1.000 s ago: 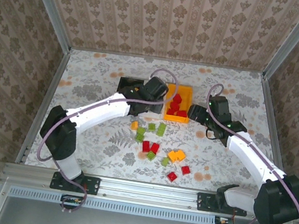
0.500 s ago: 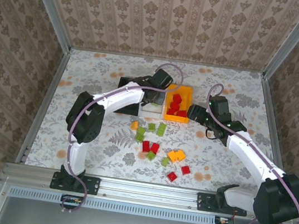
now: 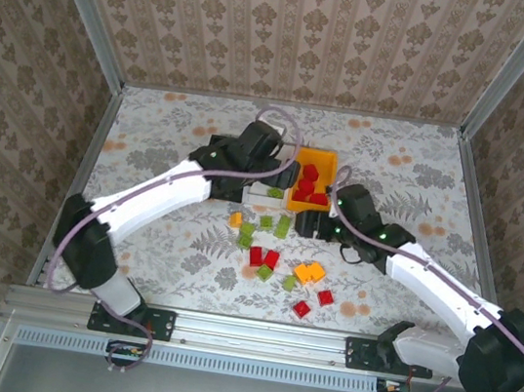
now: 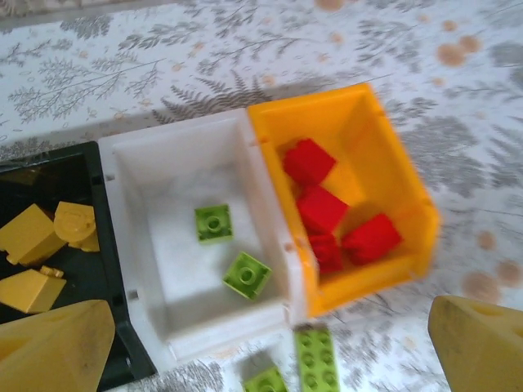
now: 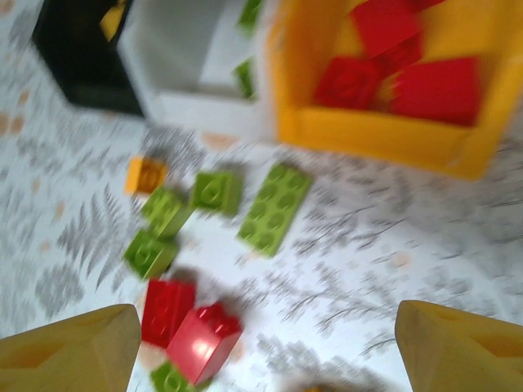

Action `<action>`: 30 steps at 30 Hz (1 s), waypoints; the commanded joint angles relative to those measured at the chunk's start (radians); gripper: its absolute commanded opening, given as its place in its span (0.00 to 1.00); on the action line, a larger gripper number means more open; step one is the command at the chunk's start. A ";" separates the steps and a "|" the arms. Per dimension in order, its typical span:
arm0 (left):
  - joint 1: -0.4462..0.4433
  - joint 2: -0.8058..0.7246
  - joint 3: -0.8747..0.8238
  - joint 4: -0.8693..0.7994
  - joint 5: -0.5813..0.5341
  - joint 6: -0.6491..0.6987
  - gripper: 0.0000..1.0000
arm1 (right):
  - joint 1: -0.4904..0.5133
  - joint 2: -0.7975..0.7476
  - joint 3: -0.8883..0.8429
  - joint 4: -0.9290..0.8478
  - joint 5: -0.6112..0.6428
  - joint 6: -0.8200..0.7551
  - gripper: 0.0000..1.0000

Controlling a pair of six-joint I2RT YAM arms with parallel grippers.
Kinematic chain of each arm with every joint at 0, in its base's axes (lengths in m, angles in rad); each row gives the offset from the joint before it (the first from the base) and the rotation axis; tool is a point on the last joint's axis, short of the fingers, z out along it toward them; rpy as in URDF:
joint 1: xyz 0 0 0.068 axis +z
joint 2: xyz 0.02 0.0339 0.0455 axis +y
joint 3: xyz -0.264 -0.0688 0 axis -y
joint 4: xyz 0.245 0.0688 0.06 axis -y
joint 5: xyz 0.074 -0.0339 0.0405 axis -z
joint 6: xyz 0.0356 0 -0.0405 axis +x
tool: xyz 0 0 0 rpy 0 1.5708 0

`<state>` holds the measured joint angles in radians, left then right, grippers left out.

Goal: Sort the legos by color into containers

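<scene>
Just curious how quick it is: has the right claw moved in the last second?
Yes. The right claw has swung from the right side of the orange bin to its near side.

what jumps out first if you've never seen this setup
The bright orange bin holding red bricks stands out, at the right end of a row beside a white bin with two green bricks and a black bin with yellow bricks. In front of them, loose bricks in red, green and orange lie scattered on the flowered table.
</scene>
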<state>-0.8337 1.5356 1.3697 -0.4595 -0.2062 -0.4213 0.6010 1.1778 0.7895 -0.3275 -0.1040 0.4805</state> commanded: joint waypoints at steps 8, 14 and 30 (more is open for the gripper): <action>-0.017 -0.358 -0.395 0.024 -0.081 -0.136 1.00 | 0.247 0.166 0.019 -0.012 0.043 -0.045 0.84; -0.019 -0.499 -0.542 -0.009 -0.099 -0.200 1.00 | 0.342 0.295 0.076 -0.022 0.051 -0.081 0.80; 0.033 -0.662 -0.651 -0.078 -0.127 -0.245 1.00 | 0.449 0.501 0.188 -0.128 0.139 -0.083 0.65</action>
<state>-0.8116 0.8932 0.7368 -0.5022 -0.3134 -0.6376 1.0340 1.6417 0.9554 -0.3943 -0.0143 0.3954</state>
